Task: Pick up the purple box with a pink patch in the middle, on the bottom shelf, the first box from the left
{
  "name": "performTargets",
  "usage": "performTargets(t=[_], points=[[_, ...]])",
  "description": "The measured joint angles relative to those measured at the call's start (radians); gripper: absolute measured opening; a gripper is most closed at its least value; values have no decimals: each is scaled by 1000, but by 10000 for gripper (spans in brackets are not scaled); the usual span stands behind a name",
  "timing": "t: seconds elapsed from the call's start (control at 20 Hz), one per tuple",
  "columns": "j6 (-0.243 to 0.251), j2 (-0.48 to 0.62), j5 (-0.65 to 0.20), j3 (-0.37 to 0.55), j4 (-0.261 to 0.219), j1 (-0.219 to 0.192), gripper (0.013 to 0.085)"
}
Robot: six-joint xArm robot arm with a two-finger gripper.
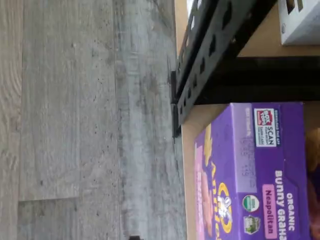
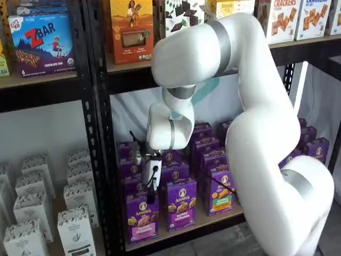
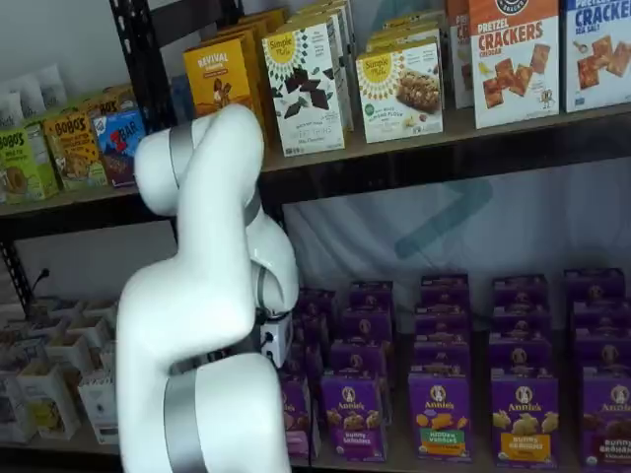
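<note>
The purple box with a pink patch point(image 2: 141, 218) stands at the front left end of the bottom shelf, next to the black upright. In the wrist view it point(image 1: 255, 170) shows close up, with a pink "Neapolitan" label. In a shelf view the gripper point(image 2: 151, 193) hangs from the white wrist, just above the box's top edge. Its black fingers show as one dark shape with no plain gap, and no box is between them. In a shelf view the box point(image 3: 296, 419) is partly hidden by the arm, which also hides the fingers.
More purple boxes point(image 2: 181, 205) stand in rows to the right of and behind the target. A black upright post point(image 2: 101, 160) stands just left of it. White boxes point(image 2: 74, 229) fill the left bay. The wood floor point(image 1: 75, 120) and the black shelf frame point(image 1: 210, 55) show in the wrist view.
</note>
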Motion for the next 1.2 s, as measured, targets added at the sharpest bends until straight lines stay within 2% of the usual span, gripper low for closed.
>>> performTargets(t=[0.75,1.2], points=[[39,150,11,-152,-74,-29,850],[114,210,43,-213,-154,-27,850]])
